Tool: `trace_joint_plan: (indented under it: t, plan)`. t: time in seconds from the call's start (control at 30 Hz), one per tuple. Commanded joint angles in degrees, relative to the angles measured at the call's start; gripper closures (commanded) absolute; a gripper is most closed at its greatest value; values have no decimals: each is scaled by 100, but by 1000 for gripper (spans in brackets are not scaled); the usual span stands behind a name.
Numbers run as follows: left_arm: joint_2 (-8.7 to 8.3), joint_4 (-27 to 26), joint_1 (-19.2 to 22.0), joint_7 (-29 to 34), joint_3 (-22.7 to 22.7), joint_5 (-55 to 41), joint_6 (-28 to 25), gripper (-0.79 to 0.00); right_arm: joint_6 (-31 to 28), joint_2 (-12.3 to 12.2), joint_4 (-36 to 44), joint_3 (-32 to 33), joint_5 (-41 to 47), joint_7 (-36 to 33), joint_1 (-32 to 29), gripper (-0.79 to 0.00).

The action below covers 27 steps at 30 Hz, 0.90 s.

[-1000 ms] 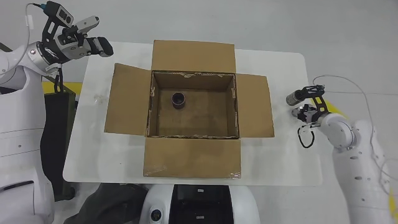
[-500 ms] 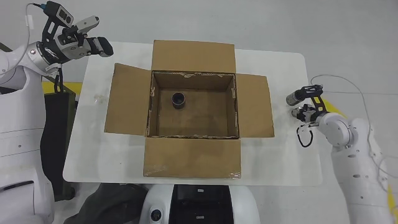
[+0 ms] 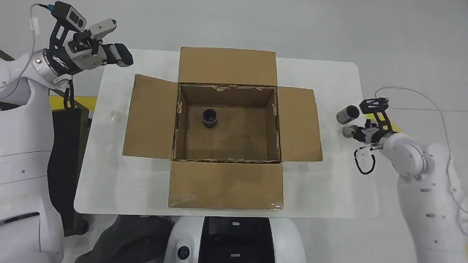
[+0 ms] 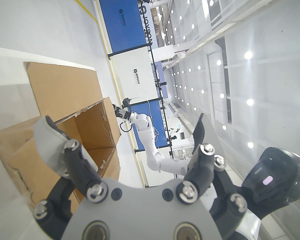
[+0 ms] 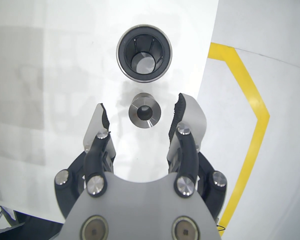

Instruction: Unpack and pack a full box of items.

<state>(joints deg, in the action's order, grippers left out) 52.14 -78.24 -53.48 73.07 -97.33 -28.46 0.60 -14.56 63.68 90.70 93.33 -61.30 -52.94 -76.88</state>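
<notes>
Cardboard box (image 3: 227,66) open, right end effector (image 5: 140,112) spread empty near metal sleeve (image 5: 126,51), left end effector (image 4: 123,126) spread empty

The box (image 3: 227,124) is matt brown corrugated cardboard, smooth on its flaps and ragged along the torn inner rim. The table (image 3: 336,183) is smooth and white, with a faint sheen that mirrors what stands on it. The large sleeve (image 5: 144,57) has a bright metal shell and a matt black lining. The small bushing (image 5: 145,113) is bare brushed steel. The right gripper (image 5: 141,104) has satin metal finger plates faced with rough black pads (image 5: 176,116).
</notes>
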Motion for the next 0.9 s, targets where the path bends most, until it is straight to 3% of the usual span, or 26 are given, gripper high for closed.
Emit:
trace_joint_plan:
  t: [0.0,0.47,0.67,0.87]
  plan:
    - [0,0,0,0,0,0,0,-785,43,-13,304,70,-6,-27,-134,-573]
    - [0,0,0,0,0,0,0,-785,142,-58,2909,348,74,46,-1178,-622]
    - [0,0,0,0,0,0,0,-785,-109,-71,3531,-64,9,-101,-1164,-637]
    - [0,0,0,0,0,0,0,-785,-350,-63,3696,-775,110,-307,-781,-628]
